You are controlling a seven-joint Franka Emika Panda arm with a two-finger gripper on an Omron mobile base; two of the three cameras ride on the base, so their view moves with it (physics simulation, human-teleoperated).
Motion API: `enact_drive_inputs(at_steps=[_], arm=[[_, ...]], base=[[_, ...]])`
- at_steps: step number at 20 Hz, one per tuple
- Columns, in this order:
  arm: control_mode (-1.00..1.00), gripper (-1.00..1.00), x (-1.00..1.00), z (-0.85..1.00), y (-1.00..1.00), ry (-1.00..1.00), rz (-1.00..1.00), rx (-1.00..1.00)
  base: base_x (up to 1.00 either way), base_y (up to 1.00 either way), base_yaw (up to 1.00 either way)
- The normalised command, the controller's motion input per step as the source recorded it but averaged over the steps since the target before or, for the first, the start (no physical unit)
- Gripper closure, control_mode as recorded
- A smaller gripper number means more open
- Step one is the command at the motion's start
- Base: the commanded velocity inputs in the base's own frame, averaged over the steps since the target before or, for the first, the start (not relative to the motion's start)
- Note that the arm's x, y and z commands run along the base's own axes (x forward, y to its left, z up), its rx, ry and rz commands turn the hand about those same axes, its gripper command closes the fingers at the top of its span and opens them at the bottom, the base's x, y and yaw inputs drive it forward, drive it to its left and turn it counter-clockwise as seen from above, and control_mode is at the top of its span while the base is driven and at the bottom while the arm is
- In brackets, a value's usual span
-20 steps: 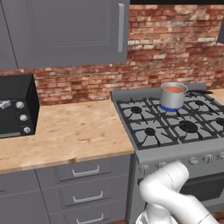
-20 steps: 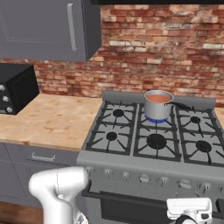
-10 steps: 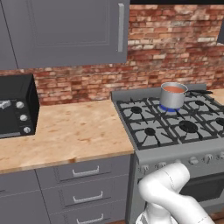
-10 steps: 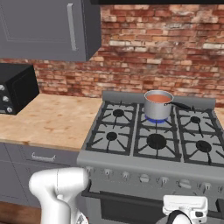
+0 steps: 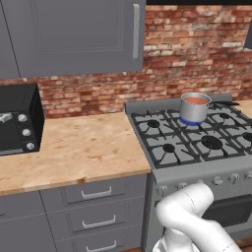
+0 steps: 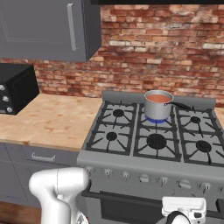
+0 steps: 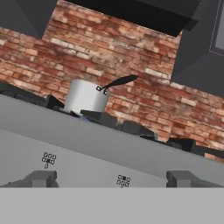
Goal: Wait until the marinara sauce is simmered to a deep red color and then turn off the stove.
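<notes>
The marinara sauce (image 5: pixel 196 100) (image 6: pixel 158 99) is a smooth orange-red surface in a small steel saucepan (image 5: pixel 194 112) (image 6: pixel 157 110) (image 7: pixel 85 97) with a dark handle (image 7: pixel 118 81). The pan stands on a back burner of the grey gas stove (image 5: pixel 197 142) (image 6: pixel 148 162), over a blue flame (image 6: pixel 153 119). Small knobs (image 6: pixel 144 178) (image 7: pixel 42 178) line the stove's front panel. My white hand (image 6: pixel 183 206) hangs low in front of the oven door, below the knob row, and looks up at it. Its fingers are spread wide, with nothing between them.
A black countertop oven (image 5: pixel 17 120) (image 6: pixel 15 87) sits at the left on the wooden counter (image 5: pixel 78 147) (image 6: pixel 48 118). Grey upper cabinets (image 5: pixel 74 34) hang above it, and drawers (image 5: pixel 96 194) lie below. A brick wall backs everything.
The hand has crept slightly up and left in front of the oven door. Pan, sauce colour and flame look the same.
</notes>
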Motion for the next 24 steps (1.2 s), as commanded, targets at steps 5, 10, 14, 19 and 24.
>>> enact_drive_inputs(at_steps=[5, 10, 14, 19, 24], arm=[[-1.00, -1.00, 0.00, -0.10, -0.01, 0.00, 0.00, -0.01], [-1.00, -1.00, 0.00, 0.00, -0.06, 0.07, 0.00, 0.00], [-1.00, -1.00, 0.00, -0.02, -0.05, 0.09, 0.00, 0.00], [-1.00, -1.00, 0.01, -0.09, -0.01, 0.07, 0.00, -0.01], [-1.00, -1.00, 0.03, -0.10, 0.00, 0.00, 0.00, -0.06]], base=[[0.00, 0.00, 0.00], [0.00, 0.00, 0.00], [0.00, 0.00, 0.00], [0.00, 0.00, 0.00], [0.00, 0.00, 0.00]])
